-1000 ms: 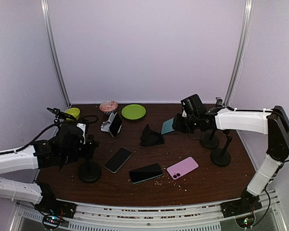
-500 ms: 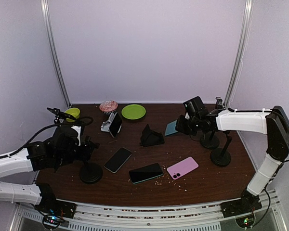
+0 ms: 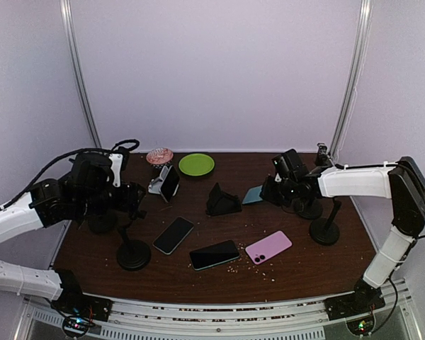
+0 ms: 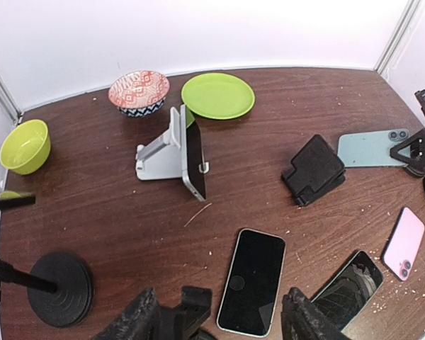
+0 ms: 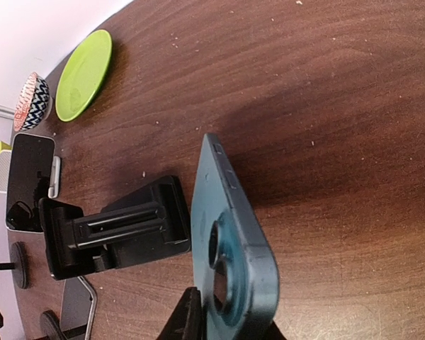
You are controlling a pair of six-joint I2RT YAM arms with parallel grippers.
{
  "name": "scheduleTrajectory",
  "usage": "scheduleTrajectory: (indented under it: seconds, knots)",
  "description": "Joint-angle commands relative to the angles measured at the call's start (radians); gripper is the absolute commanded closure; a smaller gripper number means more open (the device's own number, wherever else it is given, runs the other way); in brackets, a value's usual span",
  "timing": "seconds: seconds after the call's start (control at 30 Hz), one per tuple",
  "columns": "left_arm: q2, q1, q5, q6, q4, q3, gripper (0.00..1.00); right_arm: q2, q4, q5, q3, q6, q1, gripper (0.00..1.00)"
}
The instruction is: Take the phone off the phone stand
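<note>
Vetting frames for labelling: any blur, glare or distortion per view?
Top external: sharp, light even, shadows faint. Left wrist: wide-angle, the far table edge bows; its own fingers at the bottom edge are soft. Right wrist: teal phone sits close to the lens and slightly soft; table shows a mild sheen.

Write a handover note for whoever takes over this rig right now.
Left hand: open, empty, raised over the left of the table.
Right hand: shut on the teal phone, tilted low beside the empty black stand.
A black phone sits in the white stand.
Done: teal phone is clear of any stand.
Left: lay it down, release; probably the white stand's phone next.
</note>
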Motion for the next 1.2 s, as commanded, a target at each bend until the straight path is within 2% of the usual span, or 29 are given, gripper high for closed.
scheduleTrajectory:
  seconds: [0.0,0.3,0.63,0.77,1.17]
  knots:
    - [0.089,0.005,0.039,0.046,-0.048,0.108,0.39,-0.042,0.016,-0.031,-0.033,0.022,-0.01,0.78]
    - [0.249,0.031,0.07,0.098,-0.06,0.255,0.37,-0.067,0.054,-0.074,-0.108,0.083,-0.013,0.71]
    - [0.391,0.172,0.23,0.159,-0.008,0.312,0.36,-0.056,0.117,-0.115,-0.183,0.134,-0.014,0.69]
    - [0.456,0.233,0.309,0.178,0.028,0.321,0.36,-0.053,0.127,-0.126,-0.198,0.14,-0.015,0.65]
    - [0.659,0.311,0.372,0.236,0.026,0.435,0.36,-0.033,0.142,-0.159,-0.225,0.163,-0.014,0.54]
